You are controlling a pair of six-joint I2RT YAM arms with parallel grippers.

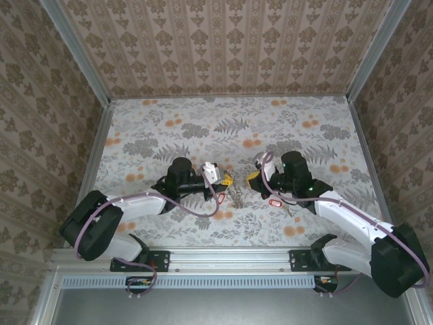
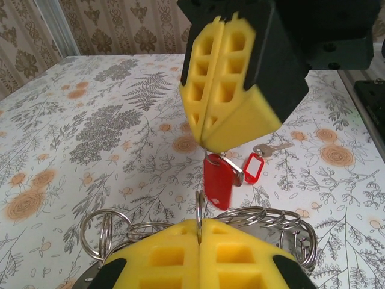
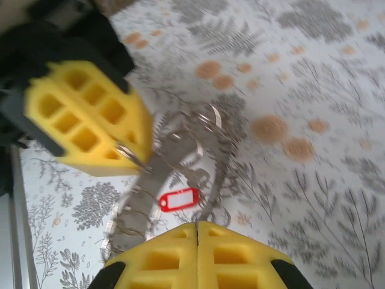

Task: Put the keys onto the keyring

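Keyring [image 2: 271,217]: one loop pinched edge-on in closed left gripper [image 2: 199,227], other loops fanned out either side. Just beyond keyring, red-tagged key [image 2: 218,180] hangs from tips of right gripper [image 2: 209,135], jaws closed on it. Farther past keyring, on right-arm side, spare key [image 2: 254,165] lies flat on table [image 2: 90,120]. Step, as I judge it: threading held key onto pinched loop. Next move calls for bringing key's small ring to loop's split end. Can't make out the split.

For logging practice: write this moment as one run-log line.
left gripper: shut on keyring | right gripper: shut on key | spare key: on table
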